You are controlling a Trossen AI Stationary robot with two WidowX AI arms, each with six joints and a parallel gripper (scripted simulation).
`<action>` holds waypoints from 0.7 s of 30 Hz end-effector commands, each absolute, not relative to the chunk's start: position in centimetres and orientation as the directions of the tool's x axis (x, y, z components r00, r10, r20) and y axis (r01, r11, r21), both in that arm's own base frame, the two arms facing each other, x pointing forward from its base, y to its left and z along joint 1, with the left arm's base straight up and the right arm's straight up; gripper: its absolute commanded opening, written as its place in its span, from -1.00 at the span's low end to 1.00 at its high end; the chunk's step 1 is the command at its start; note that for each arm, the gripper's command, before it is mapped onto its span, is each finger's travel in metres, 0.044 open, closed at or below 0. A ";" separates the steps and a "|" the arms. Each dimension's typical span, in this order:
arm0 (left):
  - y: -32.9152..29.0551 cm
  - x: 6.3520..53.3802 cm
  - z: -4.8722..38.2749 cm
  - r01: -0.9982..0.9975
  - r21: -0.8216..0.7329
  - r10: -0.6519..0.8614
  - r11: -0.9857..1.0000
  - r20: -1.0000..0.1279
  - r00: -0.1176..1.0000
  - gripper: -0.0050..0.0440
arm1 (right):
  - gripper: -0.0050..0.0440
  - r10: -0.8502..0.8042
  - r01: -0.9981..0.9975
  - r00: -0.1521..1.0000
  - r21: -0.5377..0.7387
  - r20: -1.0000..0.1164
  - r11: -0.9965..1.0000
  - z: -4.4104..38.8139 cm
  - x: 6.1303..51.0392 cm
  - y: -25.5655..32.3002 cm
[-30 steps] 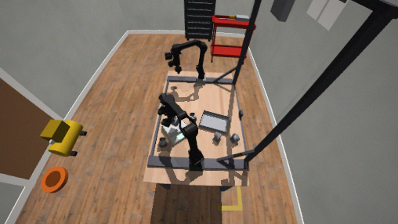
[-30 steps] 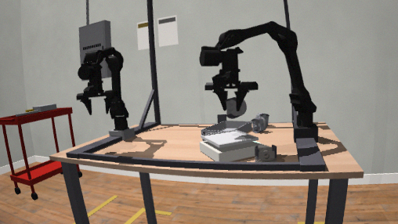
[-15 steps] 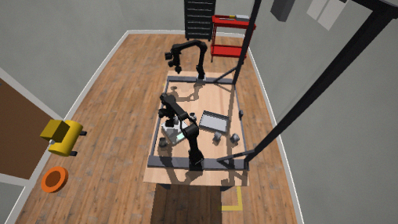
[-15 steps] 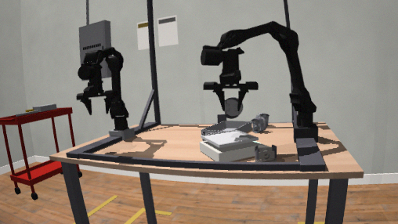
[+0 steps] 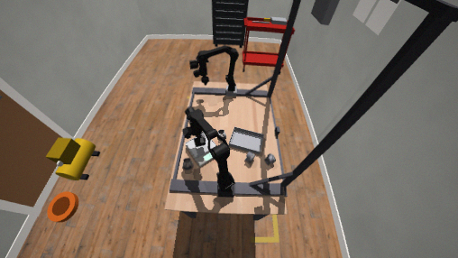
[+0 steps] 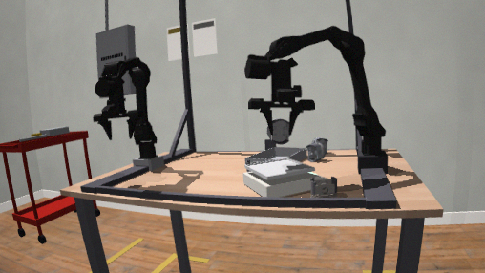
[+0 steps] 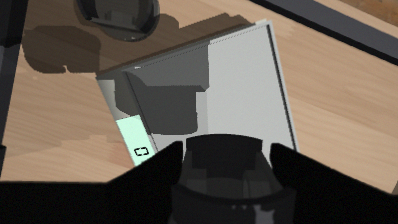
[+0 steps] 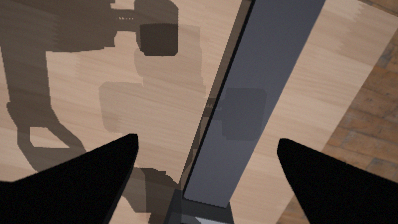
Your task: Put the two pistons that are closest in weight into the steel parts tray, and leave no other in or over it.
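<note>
Tool [image 6: 281,136] [image 7: 226,145] above scale [image 6: 279,178] [image 7: 240,85], fingers downward

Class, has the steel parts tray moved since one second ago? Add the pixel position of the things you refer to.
No. The steel parts tray [image 5: 246,141] [image 6: 298,154] keeps its place relative to the table frame [image 5: 189,186] [image 6: 239,199] [image 7: 340,26] [image 8: 275,60].
</note>
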State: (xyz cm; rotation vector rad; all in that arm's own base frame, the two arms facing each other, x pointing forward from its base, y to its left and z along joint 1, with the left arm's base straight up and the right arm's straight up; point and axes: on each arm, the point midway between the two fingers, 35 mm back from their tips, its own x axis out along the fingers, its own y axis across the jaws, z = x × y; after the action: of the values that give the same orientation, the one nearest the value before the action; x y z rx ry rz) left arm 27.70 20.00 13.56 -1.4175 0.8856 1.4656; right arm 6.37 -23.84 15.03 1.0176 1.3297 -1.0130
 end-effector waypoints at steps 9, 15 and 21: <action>20.0 27.8 14.8 -0.821 -0.167 0.180 -0.546 -0.980 0.080 -0.15 | 0.84 -0.023 0.966 0.006 0.000 -1.000 0.258 15.9 6.5 -24.3; 20.2 27.8 14.1 -0.819 -0.167 0.179 -0.549 -0.981 0.081 -0.15 | 0.84 -0.023 0.966 0.006 0.000 -1.000 0.258 15.9 6.5 -24.3; 20.4 27.9 12.3 -0.824 -0.142 0.165 -0.548 -0.985 0.060 -0.15 | 0.84 -0.023 0.966 0.006 0.000 -1.000 0.258 15.9 6.5 -24.3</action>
State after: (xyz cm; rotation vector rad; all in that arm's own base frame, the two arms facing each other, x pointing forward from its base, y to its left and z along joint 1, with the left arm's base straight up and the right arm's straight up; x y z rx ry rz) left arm 27.68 19.95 12.11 -1.5528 0.7144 1.6142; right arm 6.37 -23.84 15.03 1.0176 1.3297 -1.0130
